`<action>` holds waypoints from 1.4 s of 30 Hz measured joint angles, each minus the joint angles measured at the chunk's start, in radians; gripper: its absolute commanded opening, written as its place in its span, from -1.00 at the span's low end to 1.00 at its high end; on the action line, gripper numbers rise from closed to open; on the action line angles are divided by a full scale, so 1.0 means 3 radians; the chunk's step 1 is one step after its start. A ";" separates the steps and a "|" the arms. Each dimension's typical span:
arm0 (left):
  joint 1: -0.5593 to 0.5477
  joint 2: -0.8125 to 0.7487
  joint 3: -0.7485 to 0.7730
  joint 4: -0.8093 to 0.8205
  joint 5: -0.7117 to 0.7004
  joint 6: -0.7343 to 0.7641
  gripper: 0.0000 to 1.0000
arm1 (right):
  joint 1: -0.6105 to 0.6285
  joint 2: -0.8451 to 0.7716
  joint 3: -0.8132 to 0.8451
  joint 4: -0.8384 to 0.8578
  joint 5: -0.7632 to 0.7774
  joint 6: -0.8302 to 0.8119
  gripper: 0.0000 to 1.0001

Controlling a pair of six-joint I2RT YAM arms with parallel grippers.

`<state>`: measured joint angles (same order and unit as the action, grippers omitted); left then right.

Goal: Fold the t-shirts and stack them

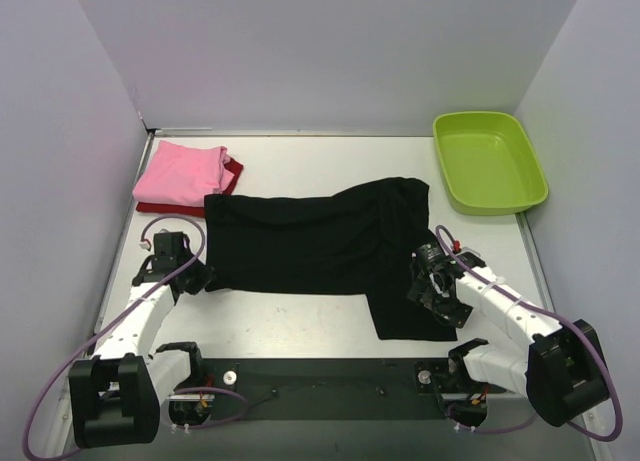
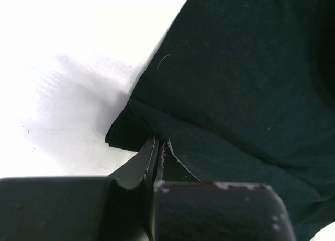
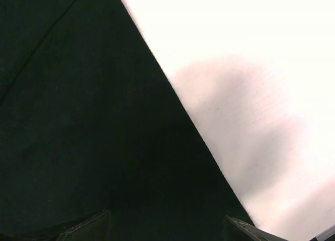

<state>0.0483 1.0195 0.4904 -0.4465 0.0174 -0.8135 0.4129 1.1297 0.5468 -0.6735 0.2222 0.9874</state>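
Because the black shirt (image 1: 300,246) is soft, light cloth with no stiffness, expect it to sag, drag and wrinkle when lifted. It will not break, and it should slide easily over the smooth surface (image 1: 300,166). It lies spread wide in the centre of the overhead frame, with one flap running down toward the lower right. Take hold at corners and hems, pinch all layers together, and raise two corners at once so that the fold line comes out straight.

The left tool (image 1: 195,278) is closed on the shirt's lower-left corner. Its wrist view shows the fingers pressed together with the hem caught between them. The right tool (image 1: 432,281) is over the lower-right flap with its jaws wide apart and black cloth beneath them. It grips nothing, and contact between fingertips and cloth cannot be confirmed.

Count:
- Shirts: three. One is black. One pink shirt (image 1: 180,173) lies folded on one dark red shirt (image 1: 233,171) at the upper left, right at the black shirt's upper-left corner.
- Tools: two.
- Green tub (image 1: 497,209): one, at the upper right, apart from the cloth.
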 measured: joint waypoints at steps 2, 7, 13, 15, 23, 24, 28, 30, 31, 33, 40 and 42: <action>0.0033 0.0001 0.0000 0.0013 0.0027 0.0010 -1.00 | 0.0000 0.0000 0.0000 0.0001 -0.0019 -0.0003 0.68; 0.0102 0.0003 0.0000 0.0043 0.0074 0.0014 -1.00 | 0.0006 0.0028 0.0000 0.0003 -0.0074 -0.0019 0.56; 0.0117 0.0006 0.0000 0.0061 0.0089 0.0013 -1.00 | 0.0069 0.0106 0.0000 0.0004 -0.0123 -0.0039 0.58; 0.0154 0.0006 0.0000 0.0060 0.0099 0.0013 -1.00 | 0.0078 0.0106 0.0000 0.0001 -0.0149 -0.0039 0.64; 0.0533 0.0018 0.0027 0.0057 0.0210 0.0013 -1.00 | 0.0287 0.0122 0.0083 -0.0014 -0.0187 -0.0034 0.83; 0.0584 0.0022 0.0048 0.0055 0.0223 0.0014 -1.00 | 0.0318 0.0140 0.0111 -0.0013 -0.0187 -0.0029 0.84; 0.0701 0.0062 0.0170 0.0062 0.0251 0.0019 -1.00 | 0.0528 0.0303 0.0212 0.0009 -0.0191 0.0013 0.83; 0.0749 0.0092 0.0210 0.0072 0.0277 0.0020 -1.00 | 0.0665 0.0380 0.0215 0.0034 -0.0226 0.0051 0.83; 0.0774 0.0113 0.0228 0.0072 0.0292 0.0020 -1.00 | 0.0739 0.0407 0.0215 0.0045 -0.0249 0.0071 0.83; 0.0807 0.0145 0.0254 0.0071 0.0312 0.0023 -1.00 | 0.0865 0.0417 0.0212 0.0069 -0.0273 0.0118 0.82; 0.0834 0.0151 0.0275 0.0069 0.0341 0.0045 -1.00 | 0.1195 0.0225 0.0052 0.0121 -0.0348 0.0259 0.77; 0.0834 0.0150 0.0275 0.0070 0.0347 0.0047 -1.00 | 0.1277 0.0057 -0.0039 0.0085 -0.0357 0.0318 0.76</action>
<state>0.2985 1.0645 0.5728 -0.4255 0.1215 -0.7994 0.7959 1.1469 0.5350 -0.6479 0.1150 1.0828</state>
